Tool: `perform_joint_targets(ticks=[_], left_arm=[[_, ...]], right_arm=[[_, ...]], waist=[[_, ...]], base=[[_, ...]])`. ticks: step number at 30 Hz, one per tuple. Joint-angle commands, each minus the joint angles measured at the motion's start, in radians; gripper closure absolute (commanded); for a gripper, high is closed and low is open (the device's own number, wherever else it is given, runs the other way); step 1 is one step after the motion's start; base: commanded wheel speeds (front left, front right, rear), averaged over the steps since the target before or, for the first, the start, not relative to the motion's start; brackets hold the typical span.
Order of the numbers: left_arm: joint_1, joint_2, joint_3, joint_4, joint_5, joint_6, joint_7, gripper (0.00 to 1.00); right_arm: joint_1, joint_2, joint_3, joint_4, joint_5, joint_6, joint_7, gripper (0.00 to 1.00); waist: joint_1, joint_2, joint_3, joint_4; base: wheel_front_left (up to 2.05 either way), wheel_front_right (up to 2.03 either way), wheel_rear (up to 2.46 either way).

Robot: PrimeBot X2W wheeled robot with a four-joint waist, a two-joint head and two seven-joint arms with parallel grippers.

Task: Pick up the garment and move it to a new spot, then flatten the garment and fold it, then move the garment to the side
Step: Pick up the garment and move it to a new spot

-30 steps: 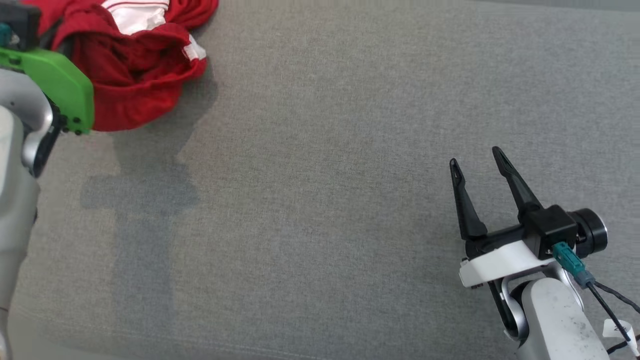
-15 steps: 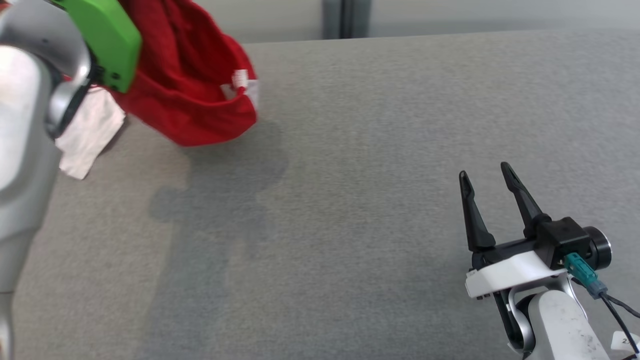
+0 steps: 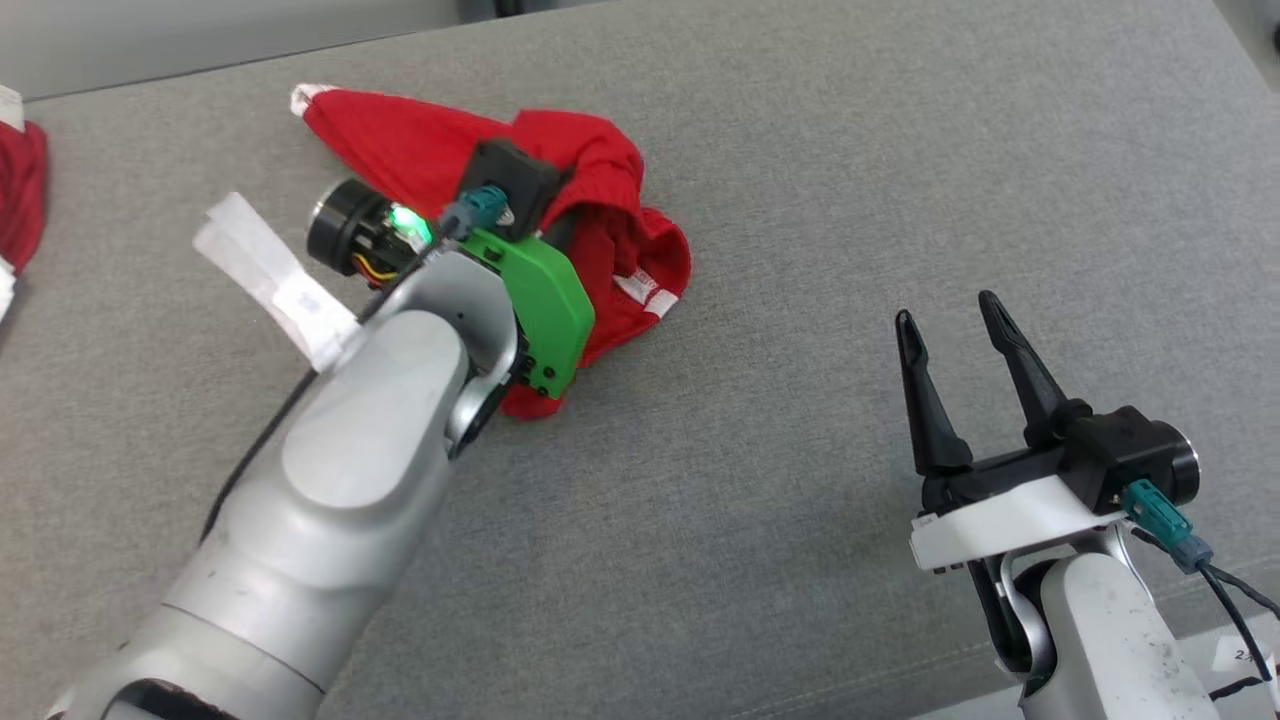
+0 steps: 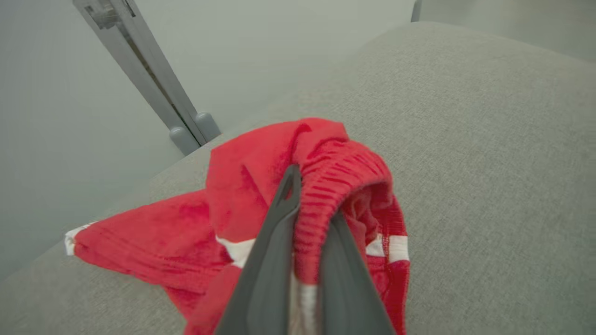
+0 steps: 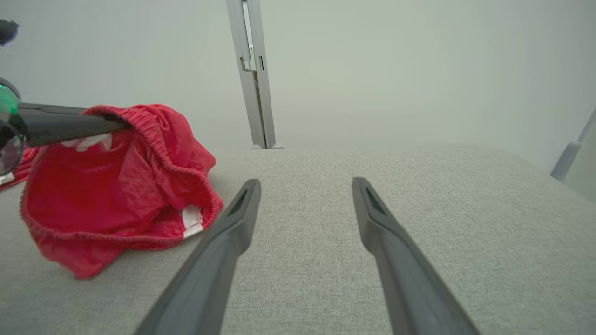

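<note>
The garment [image 3: 415, 150] is a red pair of shorts with white stripes and a ribbed waistband, bunched on the grey cloth surface [image 3: 850, 180] left of centre. In the left wrist view my left gripper [image 4: 312, 195] is shut on the waistband of the garment [image 4: 242, 186], holding that part up while the rest sags onto the surface. From the right wrist view the left gripper [image 5: 123, 123] reaches in from the left, clamped on the garment [image 5: 116, 195]. My right gripper [image 3: 948, 310] stands open to the right, apart from the cloth, its fingers [image 5: 233, 232] holding nothing.
Another red cloth [image 3: 20, 190] lies at the far left edge. A white strip [image 3: 270, 280] sticks out beside the left wrist. A grey metal post [image 5: 251, 74] rises behind the surface's far edge. Bare grey surface stretches between the garment and the right gripper.
The head camera has shifted. My left gripper has carried the garment from the far left toward the middle and lowered it until it partly rests down. The right gripper stays open.
</note>
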Motion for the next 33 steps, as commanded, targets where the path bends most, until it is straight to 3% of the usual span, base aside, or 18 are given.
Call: perform_joint_targets(ticks=[1, 4, 5, 7, 8, 23, 29, 33], left_arm=[[0.013, -0.017, -0.016, 0.027, 0.010, -0.004, -0.023, 1.00], [0.029, -0.045, -0.051, 0.084, 0.028, -0.008, -0.064, 1.00], [0.030, -0.052, -0.061, 0.098, 0.035, -0.009, -0.076, 0.80], [0.033, -0.065, -0.084, 0.124, 0.045, -0.012, -0.095, 0.06], [0.032, -0.073, -0.095, 0.134, 0.049, -0.015, -0.105, 0.00], [0.028, -0.104, -0.143, 0.061, 0.014, 0.005, -0.209, 0.00], [0.078, -0.083, -0.108, 0.025, -0.024, 0.045, -0.250, 0.00], [0.145, -0.047, -0.072, 0.024, -0.039, 0.100, -0.305, 0.00]], right_arm=[[-0.013, -0.002, 0.002, -0.002, 0.008, -0.001, -0.003, 0.00], [-0.014, -0.001, 0.002, 0.001, 0.013, -0.001, -0.003, 0.00], [-0.015, -0.001, 0.003, 0.001, 0.014, -0.001, -0.003, 0.00], [-0.016, -0.002, 0.001, 0.004, 0.016, -0.001, -0.003, 0.00], [-0.015, -0.002, -0.001, 0.006, 0.017, -0.001, -0.003, 0.00], [0.025, -0.002, -0.030, 0.027, -0.018, -0.001, -0.003, 0.00], [0.044, -0.002, -0.058, 0.033, -0.031, -0.001, -0.003, 0.00], [0.053, -0.002, -0.074, 0.035, -0.036, -0.001, -0.003, 0.00]], waist=[[0.0000, -0.0001, 0.074, -0.075], [0.0000, -0.0001, 0.082, -0.084], [0.0000, -0.0001, 0.083, -0.085], [0.0000, -0.0001, 0.082, -0.085], [0.0000, -0.0001, 0.079, -0.083], [0.0000, -0.0001, -0.029, 0.005], [0.0000, -0.0001, -0.080, 0.046], [0.0000, -0.0001, -0.110, 0.070]], base=[[0.00, 0.00, 0.00], [0.00, 0.00, 0.00], [0.00, 0.00, 0.00], [0.00, 0.00, 0.00], [0.00, 0.00, 0.00], [0.00, 0.00, 0.00], [0.00, 0.00, 0.00], [0.00, 0.00, 0.00]])
